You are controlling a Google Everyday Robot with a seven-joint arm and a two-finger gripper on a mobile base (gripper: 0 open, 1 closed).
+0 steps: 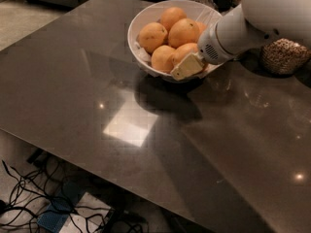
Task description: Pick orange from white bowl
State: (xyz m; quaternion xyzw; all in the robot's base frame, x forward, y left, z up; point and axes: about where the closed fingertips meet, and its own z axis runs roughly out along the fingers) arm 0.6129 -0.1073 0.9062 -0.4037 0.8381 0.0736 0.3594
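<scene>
The white bowl (pixel 137 25) stands on the dark table at the far middle, lined with white paper and holding several oranges. The largest orange (pixel 183 32) lies in the bowl's middle, with smaller ones around it. My gripper (pixel 187 66) reaches in from the right on the white arm (pixel 252 21). Its cream tip is at the bowl's near right rim, against the front orange (pixel 186 51) and just in front of the largest one. That front orange is partly hidden by the gripper.
A glass jar of nuts (pixel 283 56) stands on the table right of the bowl, behind the arm. The dark table top (pixel 97 81) spreads to the left and front. Cables and a blue object (pixel 53 212) lie on the floor below the near edge.
</scene>
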